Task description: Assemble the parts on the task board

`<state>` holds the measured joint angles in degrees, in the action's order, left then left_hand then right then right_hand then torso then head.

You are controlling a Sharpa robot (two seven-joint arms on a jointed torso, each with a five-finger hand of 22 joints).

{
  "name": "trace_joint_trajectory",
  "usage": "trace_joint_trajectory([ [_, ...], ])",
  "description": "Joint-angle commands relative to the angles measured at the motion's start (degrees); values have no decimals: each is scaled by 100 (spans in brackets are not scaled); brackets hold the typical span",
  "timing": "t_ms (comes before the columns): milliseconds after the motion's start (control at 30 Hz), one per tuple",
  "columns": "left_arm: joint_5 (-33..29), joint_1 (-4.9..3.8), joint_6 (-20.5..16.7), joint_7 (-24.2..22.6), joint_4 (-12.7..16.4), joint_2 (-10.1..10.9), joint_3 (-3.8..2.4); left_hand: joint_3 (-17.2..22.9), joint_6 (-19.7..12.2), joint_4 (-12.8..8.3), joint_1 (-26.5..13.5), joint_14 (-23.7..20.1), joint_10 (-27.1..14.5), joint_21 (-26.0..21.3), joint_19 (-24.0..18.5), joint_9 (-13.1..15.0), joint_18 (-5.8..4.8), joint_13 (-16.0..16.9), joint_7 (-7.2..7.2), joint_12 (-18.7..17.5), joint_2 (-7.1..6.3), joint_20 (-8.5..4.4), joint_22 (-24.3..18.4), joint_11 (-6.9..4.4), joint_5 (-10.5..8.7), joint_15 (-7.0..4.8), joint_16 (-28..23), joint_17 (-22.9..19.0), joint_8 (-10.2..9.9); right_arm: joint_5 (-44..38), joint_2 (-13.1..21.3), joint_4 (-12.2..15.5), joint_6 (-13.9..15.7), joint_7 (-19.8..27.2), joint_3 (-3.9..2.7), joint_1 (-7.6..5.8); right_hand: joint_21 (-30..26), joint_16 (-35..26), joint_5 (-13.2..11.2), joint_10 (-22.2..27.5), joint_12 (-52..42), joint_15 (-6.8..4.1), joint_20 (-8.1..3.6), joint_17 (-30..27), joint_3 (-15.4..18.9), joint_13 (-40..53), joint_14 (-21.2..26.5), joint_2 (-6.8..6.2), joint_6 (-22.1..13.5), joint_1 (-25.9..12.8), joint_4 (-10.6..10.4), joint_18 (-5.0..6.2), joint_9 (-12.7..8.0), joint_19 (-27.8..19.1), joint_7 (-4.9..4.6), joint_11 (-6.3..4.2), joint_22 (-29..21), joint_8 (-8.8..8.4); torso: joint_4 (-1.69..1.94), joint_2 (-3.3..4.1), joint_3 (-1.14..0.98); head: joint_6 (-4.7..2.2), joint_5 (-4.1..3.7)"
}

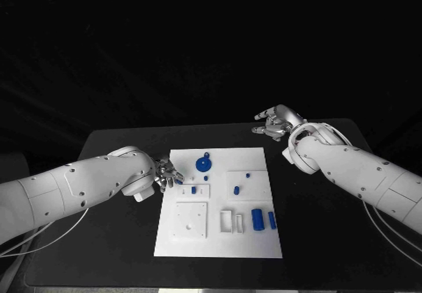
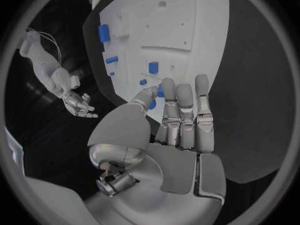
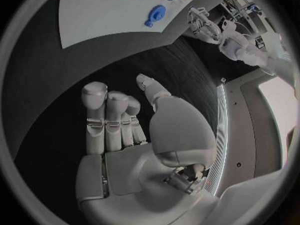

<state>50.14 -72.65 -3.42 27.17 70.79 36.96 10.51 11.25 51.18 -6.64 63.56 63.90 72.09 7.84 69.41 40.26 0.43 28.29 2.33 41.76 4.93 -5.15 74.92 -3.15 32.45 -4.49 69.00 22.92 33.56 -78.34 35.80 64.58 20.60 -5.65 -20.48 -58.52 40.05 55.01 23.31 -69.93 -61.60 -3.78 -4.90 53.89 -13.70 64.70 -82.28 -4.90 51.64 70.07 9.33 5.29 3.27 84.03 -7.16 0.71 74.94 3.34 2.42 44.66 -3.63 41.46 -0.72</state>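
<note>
Board (image 1: 220, 244) mid-frame on the bench (image 1: 114, 137), blue parts (image 1: 257, 219) mostly loose on it; looks barely started. My left hand (image 1: 166, 176) closed on a small blue part, at board's left edge. Right hand (image 1: 278, 122) upper right, empty, fingers loosely apart.

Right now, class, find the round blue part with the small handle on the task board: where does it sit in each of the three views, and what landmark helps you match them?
Head view: round blue part lies near the task board's far edge, just beyond the left hand.
Left wrist view: mostly hidden behind the left hand's fingers; I cannot pick it out surely.
Right wrist view: round blue part on the board near its edge.
Shared landmark: the white task board.
</note>
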Motion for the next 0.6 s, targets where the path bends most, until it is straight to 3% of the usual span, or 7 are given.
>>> trace_joint_trajectory([
  [33,578,39,-318,-41,39,-35,43,161,247,-189,17,40,53,41,-8,412,-43,7,-203,-24,48,-44,121,6,38,-12,-8,6,-6,21,-11,0,-56,30,-2,3,-10,-37,28,-14,21,-5,1,0,-14,5,-23,-18,21,-51,-24,86,9,313,4,-26,362,0,-14,13,-3,2,11],
  [300,799,139,-390,-43,48,-76,110,163,266,-213,18,68,81,70,-2,416,-43,8,-206,-42,50,-53,120,1,48,-20,-21,11,-23,20,-19,2,-84,30,-2,3,-10,-37,28,-14,21,-5,1,0,-14,5,-23,-18,21,-51,-24,86,9,313,4,-26,362,0,-18,13,-14,42,30],
  [600,900,232,-459,-56,43,-125,166,163,278,-230,13,90,102,96,6,423,-43,19,-208,-43,51,-61,120,-4,64,-28,-23,20,-33,20,-23,6,-90,33,-2,4,-10,-37,28,-14,21,-5,1,0,-14,5,-23,-18,21,-51,-24,86,9,313,4,-26,362,0,-16,7,-11,47,18],
])
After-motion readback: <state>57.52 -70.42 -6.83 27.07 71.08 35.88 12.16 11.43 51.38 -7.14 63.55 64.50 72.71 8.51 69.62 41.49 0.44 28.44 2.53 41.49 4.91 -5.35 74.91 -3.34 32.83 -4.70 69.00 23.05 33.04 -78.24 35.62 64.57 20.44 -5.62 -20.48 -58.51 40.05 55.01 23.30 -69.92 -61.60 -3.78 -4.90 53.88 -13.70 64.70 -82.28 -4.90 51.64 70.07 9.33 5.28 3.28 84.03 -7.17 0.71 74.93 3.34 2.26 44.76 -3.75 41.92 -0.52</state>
